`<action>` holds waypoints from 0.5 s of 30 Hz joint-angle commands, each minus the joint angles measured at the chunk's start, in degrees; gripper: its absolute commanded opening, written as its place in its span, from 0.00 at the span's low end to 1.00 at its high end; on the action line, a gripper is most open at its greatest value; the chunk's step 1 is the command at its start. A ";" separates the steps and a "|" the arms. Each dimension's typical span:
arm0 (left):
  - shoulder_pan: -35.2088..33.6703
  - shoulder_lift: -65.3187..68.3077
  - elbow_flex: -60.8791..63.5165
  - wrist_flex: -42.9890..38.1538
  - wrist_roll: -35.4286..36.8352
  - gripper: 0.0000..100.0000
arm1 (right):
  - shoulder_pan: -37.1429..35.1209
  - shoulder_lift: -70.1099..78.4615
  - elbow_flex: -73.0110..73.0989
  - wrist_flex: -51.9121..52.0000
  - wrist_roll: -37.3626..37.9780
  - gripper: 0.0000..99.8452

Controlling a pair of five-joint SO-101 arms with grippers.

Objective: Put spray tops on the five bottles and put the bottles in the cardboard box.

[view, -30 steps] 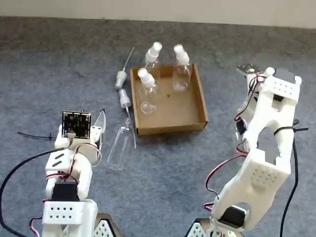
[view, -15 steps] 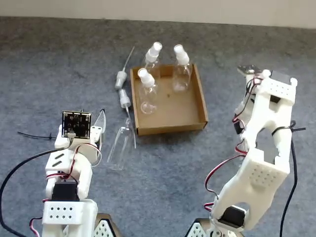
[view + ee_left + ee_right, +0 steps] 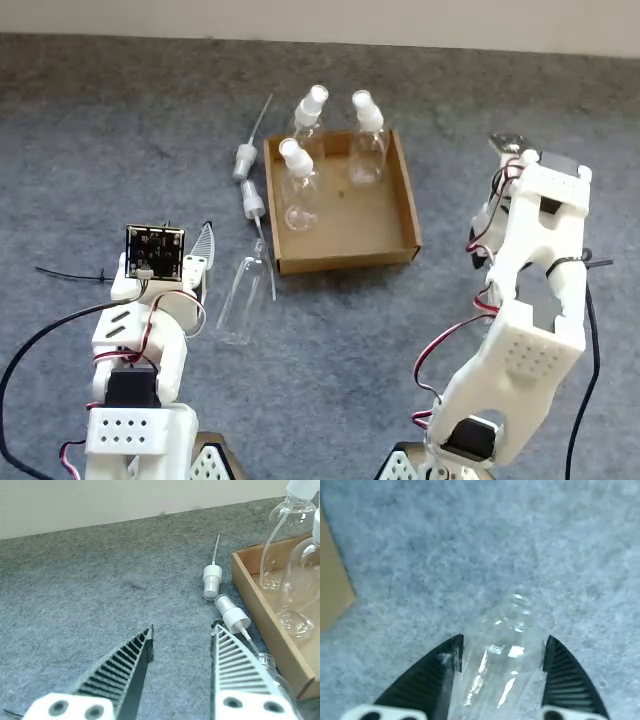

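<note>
Right wrist view: right gripper part open, closing around an uncapped bottle, right of the cardboard box; from above, the arm covers this gripper. Left gripper half-open, empty, left of box. Lying bottle and two spray tops beside box's left wall. Three capped bottles inside.

The black ribbed left gripper hangs spread over grey carpet. Ahead lie two white plastic spray tops (close together), just beside a shallow brown cardboard box holding clear plastic bottles.
</note>
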 commanded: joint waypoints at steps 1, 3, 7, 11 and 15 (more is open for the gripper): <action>-0.13 -0.66 -0.22 -1.23 -0.18 0.17 | 1.01 -0.92 -0.57 -0.75 -0.70 0.13; -0.13 -0.66 -0.22 -1.23 -0.18 0.17 | 1.19 -0.75 -0.57 -0.75 -0.70 0.07; -0.13 -0.75 -0.22 -1.23 -0.18 0.17 | 2.15 -0.75 -0.75 -0.75 -0.62 0.01; -0.13 -0.75 -0.22 -1.23 -0.18 0.17 | 2.95 -1.10 -2.77 -0.57 3.16 0.00; -0.13 -0.66 -0.22 -1.23 -0.18 0.17 | 3.03 -1.01 -12.35 -0.04 9.85 0.00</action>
